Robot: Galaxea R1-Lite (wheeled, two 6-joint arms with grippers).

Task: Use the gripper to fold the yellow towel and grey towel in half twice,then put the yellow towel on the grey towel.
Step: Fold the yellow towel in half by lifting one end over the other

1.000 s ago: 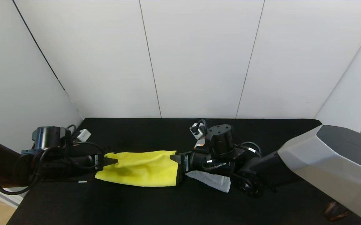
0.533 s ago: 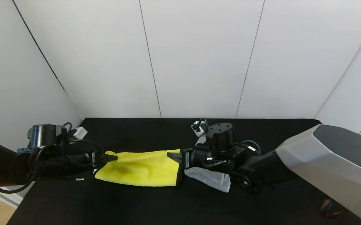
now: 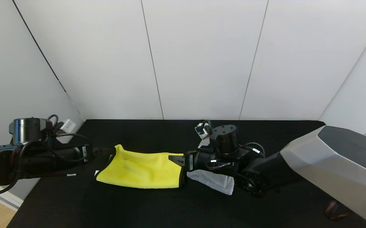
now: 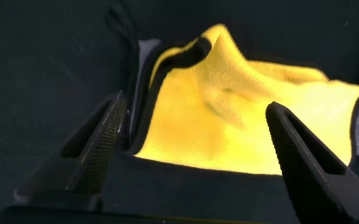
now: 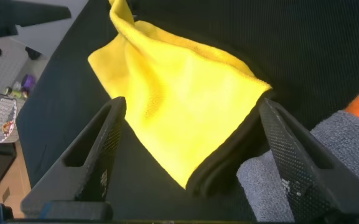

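Releasing: both arms have just let go of the yellow towel.
Left end effector: open, backed off its corner.
Right end effector: open, at the opposite edge.
Meaning: first fold laid; grey towel untouched.

Black jointed arms with looping cables, white labels, and a pale grey right forearm shell

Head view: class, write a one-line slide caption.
Both open grippers, left and right, flank the folded yellow towel.

Left gripper low at left, jaws apart, right gripper opposite, jaws apart
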